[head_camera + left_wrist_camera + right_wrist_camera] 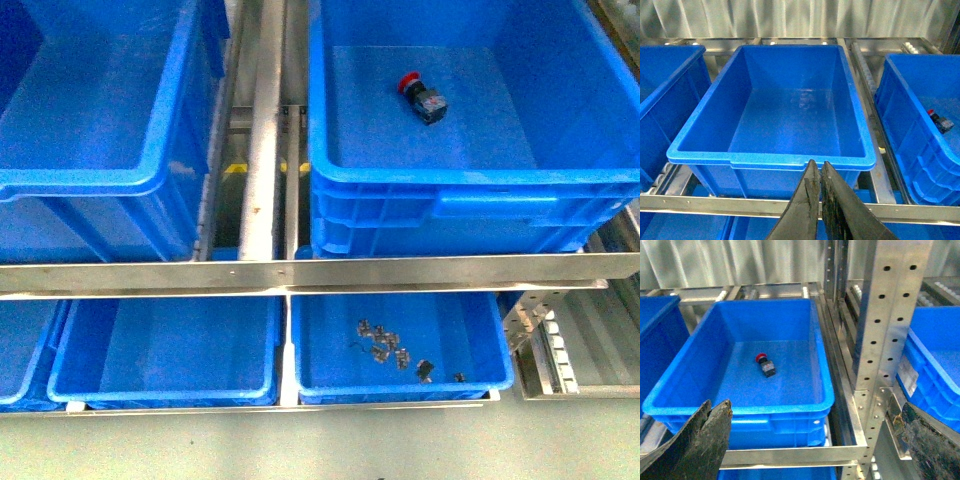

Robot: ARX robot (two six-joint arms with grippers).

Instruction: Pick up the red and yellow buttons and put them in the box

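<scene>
The red button point(420, 94) lies on its side on the floor of the right blue crate point(470, 182), at about 1 o'clock in the front view. Its black body points toward 4 o'clock. The left blue crate point(90, 182) sits beside it, at 10 o'clock. The left gripper point(819, 165) has its two fingers pressed together, near that crate's rim. The right gripper point(810, 410) is spread wide and holds nothing. Small metal bits point(385, 345) lie in a lower tray point(400, 393) at 5 o'clock.
</scene>
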